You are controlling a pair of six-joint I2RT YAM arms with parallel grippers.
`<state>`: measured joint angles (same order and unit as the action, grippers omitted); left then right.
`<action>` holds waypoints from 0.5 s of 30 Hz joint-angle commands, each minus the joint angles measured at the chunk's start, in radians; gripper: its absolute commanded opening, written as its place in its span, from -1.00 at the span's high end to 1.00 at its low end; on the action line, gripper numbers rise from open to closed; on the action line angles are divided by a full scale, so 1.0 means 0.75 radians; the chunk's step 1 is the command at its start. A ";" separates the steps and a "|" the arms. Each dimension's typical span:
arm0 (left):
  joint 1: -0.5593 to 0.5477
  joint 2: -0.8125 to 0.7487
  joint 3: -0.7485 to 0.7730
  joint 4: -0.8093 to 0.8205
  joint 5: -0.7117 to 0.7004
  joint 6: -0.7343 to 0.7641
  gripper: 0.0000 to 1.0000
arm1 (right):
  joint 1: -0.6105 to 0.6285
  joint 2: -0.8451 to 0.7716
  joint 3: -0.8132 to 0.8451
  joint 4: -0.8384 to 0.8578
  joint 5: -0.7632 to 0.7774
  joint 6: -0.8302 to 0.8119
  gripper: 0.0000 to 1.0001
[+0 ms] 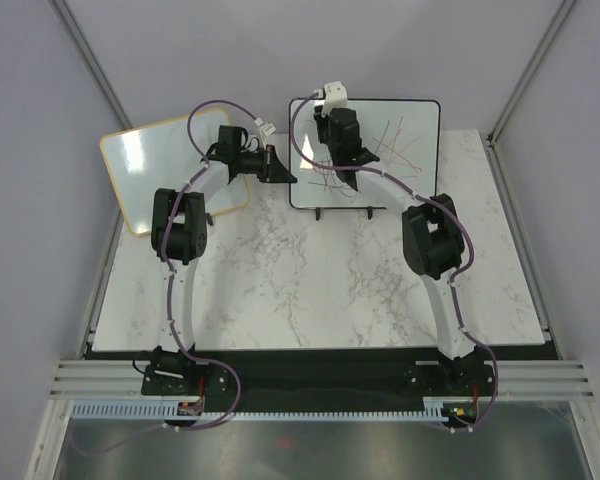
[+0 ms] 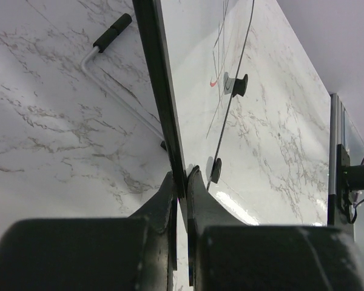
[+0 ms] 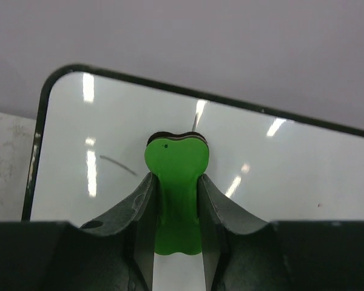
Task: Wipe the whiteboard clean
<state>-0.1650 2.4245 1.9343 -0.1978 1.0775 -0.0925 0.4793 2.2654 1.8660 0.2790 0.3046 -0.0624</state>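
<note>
Whiteboard (image 1: 410, 150) edge tight between left jaws, green eraser (image 3: 175, 176) tight between right jaws.

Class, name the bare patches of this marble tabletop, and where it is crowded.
Free: white marble tabletop between the left arm and right arm, before the black-framed rectangular whiteboard; also the right edge. Crowded: back-left, around the wood-framed white board.

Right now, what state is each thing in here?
whiteboard: upright on its feet, red and black scribbles not yet erased.
left gripper: shut on the whiteboard's edge.
right gripper: shut on the eraser.
eraser: green, held before the whiteboard's face.
wooden-framed board: no marks visible, untouched.
</note>
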 commanded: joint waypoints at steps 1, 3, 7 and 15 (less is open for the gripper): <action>-0.007 -0.046 0.000 -0.029 -0.166 0.242 0.96 | -0.005 0.131 0.281 -0.148 0.005 -0.086 1.00; -0.007 -0.036 0.023 -0.031 -0.171 0.242 0.96 | -0.009 0.198 0.475 -0.220 0.015 -0.111 1.00; -0.007 -0.034 0.027 -0.025 -0.177 0.248 0.96 | -0.009 0.307 0.619 -0.329 -0.080 -0.095 1.00; -0.009 -0.036 0.019 -0.017 -0.179 0.252 0.96 | 0.099 0.293 0.549 -0.345 -0.257 -0.111 1.00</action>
<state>-0.1696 2.4145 1.9354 -0.2474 1.0401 -0.0582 0.5034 2.4760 2.2803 0.0582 0.2054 -0.1390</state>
